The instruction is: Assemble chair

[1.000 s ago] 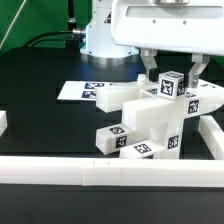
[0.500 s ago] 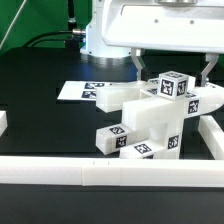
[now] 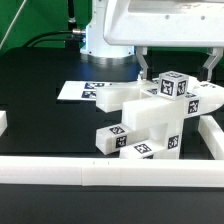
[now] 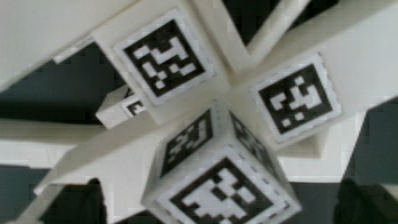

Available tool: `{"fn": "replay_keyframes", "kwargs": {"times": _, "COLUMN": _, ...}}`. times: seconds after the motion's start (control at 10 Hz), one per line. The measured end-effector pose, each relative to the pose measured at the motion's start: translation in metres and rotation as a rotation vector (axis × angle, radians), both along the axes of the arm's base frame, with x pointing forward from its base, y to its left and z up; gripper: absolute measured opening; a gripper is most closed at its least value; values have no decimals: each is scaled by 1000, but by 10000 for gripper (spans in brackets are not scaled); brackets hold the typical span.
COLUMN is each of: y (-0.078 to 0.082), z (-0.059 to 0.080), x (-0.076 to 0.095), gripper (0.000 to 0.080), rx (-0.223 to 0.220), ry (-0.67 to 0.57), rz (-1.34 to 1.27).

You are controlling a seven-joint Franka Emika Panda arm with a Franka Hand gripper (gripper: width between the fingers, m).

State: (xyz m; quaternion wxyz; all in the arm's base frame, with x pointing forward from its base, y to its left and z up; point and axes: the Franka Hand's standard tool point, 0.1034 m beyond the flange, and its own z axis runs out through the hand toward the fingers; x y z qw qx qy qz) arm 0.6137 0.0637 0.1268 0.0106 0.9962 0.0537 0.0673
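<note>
While the white robot arm [image 3: 160,25] hangs over the exterior view's right half, its boxy wrist points straight down at the small white plastic chair [image 3: 150,118]. The jaws stand wide open, one finger on each side of the chair's highest part. Neither finger touches it, and nothing is held.

At the exterior view's left edge lies a short white rail stub [image 3: 3,122] on the matt black worktop [image 3: 45,125]. Behind it, dark cables [image 3: 38,42] curve towards the arm's rounded white base [image 3: 105,40]. Next comes the marker board [image 3: 82,90], thin and flat, lying well back on the worktop just beside the chair's left end.

The chair stands right of centre, partly built from chunky, smooth, hard-edged pieces. A flat slab [image 3: 118,96] juts towards the exterior view's left. Below it sit notched blocks [image 3: 115,138] bearing black-and-white square tags. On top sits a tagged cube-shaped post end [image 3: 172,86], slightly tilted, between the open jaws. A rounded piece [image 3: 205,100] sticks out on the exterior view's right.

A long plain white front rail [image 3: 110,172] runs across the near edge. A matching right-hand rail [image 3: 212,138] runs back just beside the chair.

The wrist view is filled by the chair [image 4: 222,165] at close range. It shows blurred white beams crossing at angles and several square tags, with the post end [image 4: 222,180] nearest the lens.
</note>
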Motion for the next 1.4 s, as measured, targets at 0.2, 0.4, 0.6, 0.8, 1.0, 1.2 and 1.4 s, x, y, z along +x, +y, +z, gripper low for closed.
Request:
{"fn": "replay_keyframes", "kwargs": {"times": 0.2, "y": 1, "z": -2, "x": -2, "gripper": 648, "rx": -8, "ry": 4, "rz": 68}}
{"fn": "replay_keyframes", "kwargs": {"times": 0.4, "y": -1, "z": -3, "x": -2, "gripper": 648, "rx": -21, "ry": 8, "rz": 148}}
{"fn": "replay_keyframes", "kwargs": {"times": 0.6, "y": -1, "z": -2, "x": -2, "gripper": 526, "rx": -25, "ry": 7, "rz": 180}}
{"fn": "replay_keyframes", "kwargs": {"times": 0.8, "y": 1, "z": -3, "x": -2, "gripper": 387, "rx": -25, "ry": 2, "rz": 175}}
{"fn": "replay_keyframes", "kwargs": {"times": 1.0, "y": 0, "z": -3, "x": -2, "gripper": 282, "rx": -22, "ry": 1, "rz": 158}}
{"fn": "replay_keyframes", "kwargs": {"times": 1.2, "y": 0, "z": -3, "x": -2, "gripper": 282, "rx": -18, "ry": 1, "rz": 131}}
{"fn": "replay_keyframes", "kwargs": {"times": 1.4, "y": -2, "z": -3, "x": -2, "gripper": 282, "rx": 0, "ry": -1, "rz": 1}}
